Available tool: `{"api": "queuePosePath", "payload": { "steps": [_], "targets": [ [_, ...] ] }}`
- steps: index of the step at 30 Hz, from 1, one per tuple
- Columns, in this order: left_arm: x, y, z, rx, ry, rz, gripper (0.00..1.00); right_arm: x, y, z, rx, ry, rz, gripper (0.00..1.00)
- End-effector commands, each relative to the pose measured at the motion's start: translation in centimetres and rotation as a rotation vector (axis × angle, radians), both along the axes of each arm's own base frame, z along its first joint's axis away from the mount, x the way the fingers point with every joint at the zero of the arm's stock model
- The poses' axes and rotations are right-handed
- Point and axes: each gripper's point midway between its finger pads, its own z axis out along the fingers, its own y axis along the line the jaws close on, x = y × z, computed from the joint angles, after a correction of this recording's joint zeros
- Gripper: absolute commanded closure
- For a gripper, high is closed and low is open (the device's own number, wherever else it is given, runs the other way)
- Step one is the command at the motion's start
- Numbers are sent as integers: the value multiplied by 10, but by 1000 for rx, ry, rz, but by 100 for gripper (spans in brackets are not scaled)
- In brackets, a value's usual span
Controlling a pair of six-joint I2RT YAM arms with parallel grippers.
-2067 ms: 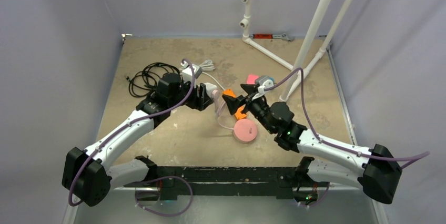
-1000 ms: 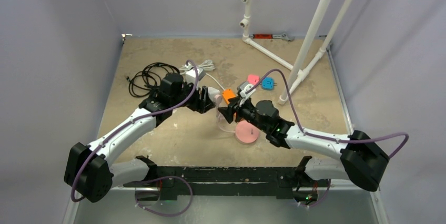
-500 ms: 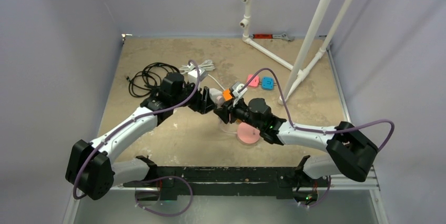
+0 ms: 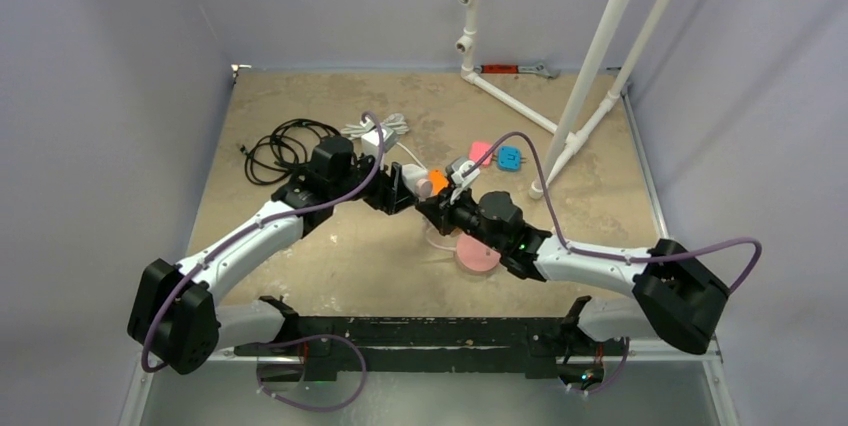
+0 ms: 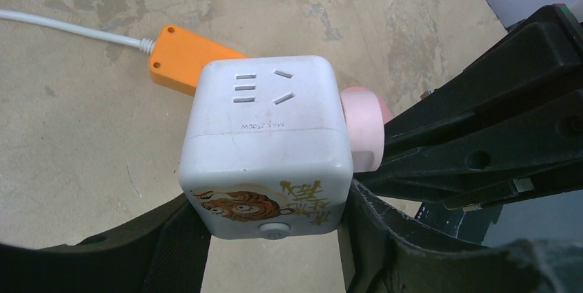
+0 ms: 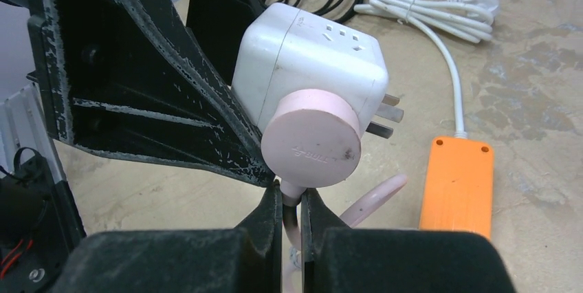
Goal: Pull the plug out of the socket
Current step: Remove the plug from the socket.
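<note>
Left gripper [image 5: 268, 232] is set partly open around the white cube adapter [image 5: 265, 135], which is held off the table. The pink plug [image 6: 313, 142] is seated in the cube's side, and its cord neck is pinched by the fully closed right gripper [image 6: 292, 203]. The prongs [image 6: 381, 117] of the cube are bared, apart from the socket [image 6: 457, 183], which is laid flat on the table beside. Judged: cube freed from socket, pink plug not yet drawn. One end of the socket is covered by the cube in the left wrist view; its outlets cannot be made out.
</note>
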Motion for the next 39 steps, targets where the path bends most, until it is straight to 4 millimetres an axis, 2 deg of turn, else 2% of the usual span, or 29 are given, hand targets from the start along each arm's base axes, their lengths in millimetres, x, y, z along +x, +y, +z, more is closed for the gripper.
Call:
{"api": "queuePosePath", "payload": {
  "steps": [1, 6, 11, 16, 22, 26, 31, 39],
  "targets": [
    [21, 14, 12, 51, -68, 108, 100, 0, -7, 62, 154, -134, -25, 100],
    [29, 20, 5, 90, -68, 150, 100, -4, -19, 75, 177, -166, -50, 100],
    [31, 24, 4, 113, -80, 162, 100, -5, -24, 80, 180, -180, -58, 100],
    [23, 10, 20, 33, -103, 88, 100, 1, -19, 65, 145, -157, -65, 100],
    [-3, -15, 35, -93, -97, -100, 100, 14, -6, 31, 86, -57, -91, 100],
    [-8, -20, 48, -139, -133, -137, 100, 20, 1, 15, 48, -17, -98, 100],
    [-6, -17, 51, -135, -154, -121, 100, 21, 1, 14, 45, -14, -103, 100],
    [-2, -13, 52, -118, -174, -91, 100, 18, -7, 26, 66, -43, -117, 100]
  ]
}}
